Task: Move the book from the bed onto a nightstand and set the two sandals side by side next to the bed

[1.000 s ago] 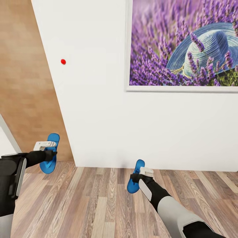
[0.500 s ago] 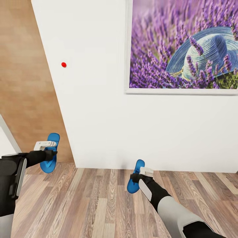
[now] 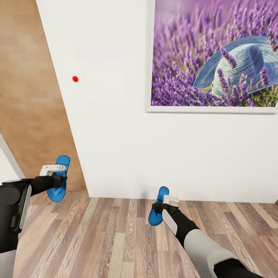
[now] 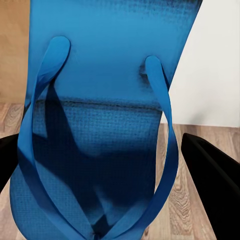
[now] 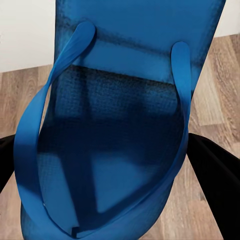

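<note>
Left gripper [image 3: 58,175]: fingers pinching a bright blue flat flip-flop sandal [image 3: 58,178], carried above the wood-plank floor [image 3: 116,239].
Left wrist view: the same sandal [image 4: 100,125], strap side facing the camera.
Wall: white wall [image 3: 116,135], small red dot [image 3: 75,78], framed lavender-and-hat picture [image 3: 212,58].
Right gripper [image 3: 161,208]: fingers clamped on a second blue flip-flop [image 3: 157,211], off the floor.
Right wrist view: second sandal [image 5: 125,125], straps toward the camera.

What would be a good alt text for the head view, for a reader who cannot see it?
Each end effector, left and right, holds one blue sandal, left sandal and right sandal, above a wood-plank floor. Ahead, a white wall carries a lavender picture.
</note>
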Controlling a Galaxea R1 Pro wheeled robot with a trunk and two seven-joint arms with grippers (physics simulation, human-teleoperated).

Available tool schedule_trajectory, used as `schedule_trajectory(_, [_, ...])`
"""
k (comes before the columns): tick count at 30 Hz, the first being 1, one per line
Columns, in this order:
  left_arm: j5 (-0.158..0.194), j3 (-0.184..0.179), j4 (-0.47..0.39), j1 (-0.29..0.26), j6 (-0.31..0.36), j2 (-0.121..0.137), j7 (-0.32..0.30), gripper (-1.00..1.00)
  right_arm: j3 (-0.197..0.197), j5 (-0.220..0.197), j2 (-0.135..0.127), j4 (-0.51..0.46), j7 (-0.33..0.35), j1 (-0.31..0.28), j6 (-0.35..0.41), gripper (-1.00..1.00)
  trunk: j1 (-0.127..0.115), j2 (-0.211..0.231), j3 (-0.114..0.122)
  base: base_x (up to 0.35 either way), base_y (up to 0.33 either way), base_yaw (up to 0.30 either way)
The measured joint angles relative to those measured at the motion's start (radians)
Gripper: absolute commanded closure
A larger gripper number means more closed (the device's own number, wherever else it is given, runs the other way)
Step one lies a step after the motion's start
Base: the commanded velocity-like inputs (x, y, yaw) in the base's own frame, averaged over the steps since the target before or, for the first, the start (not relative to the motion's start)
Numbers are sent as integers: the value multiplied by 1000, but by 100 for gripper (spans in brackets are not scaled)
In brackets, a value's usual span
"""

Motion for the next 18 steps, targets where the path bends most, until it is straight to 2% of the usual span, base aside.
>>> schedule_trajectory(18, [0,0,0,0,0,-6,0,100,0,0,0,3,0,0,0,100,-69,126,56,0,0,0])
